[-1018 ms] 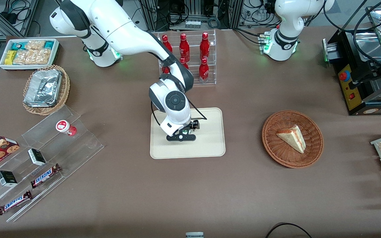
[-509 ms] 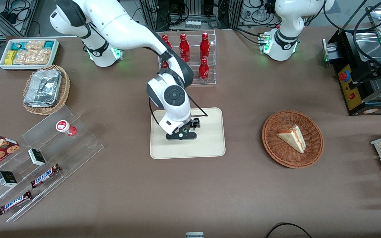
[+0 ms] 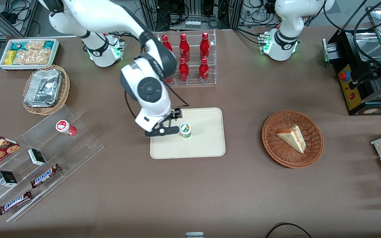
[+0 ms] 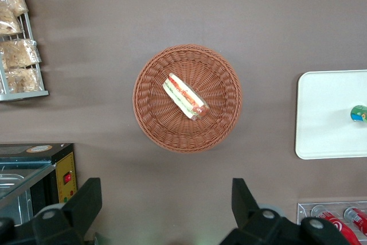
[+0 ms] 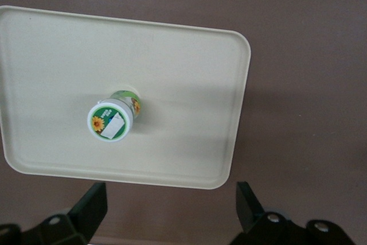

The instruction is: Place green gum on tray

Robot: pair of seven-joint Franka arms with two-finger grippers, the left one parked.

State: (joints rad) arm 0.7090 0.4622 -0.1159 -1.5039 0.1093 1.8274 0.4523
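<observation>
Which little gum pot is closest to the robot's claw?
The green gum on the tray, well below the open gripper; the red gum sits far off.

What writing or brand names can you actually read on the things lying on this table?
"SNICKERS" on the chocolate bar on the clear stepped stand.
"SNICKERS" on the second bar, nearer the front camera.
Green gum standing on the tray: its lid shows a flower picture and a label too small to read.
Red bottles: white script, unreadable.
The gripper, jaws open, hangs well above the gum and bears no text.
</observation>
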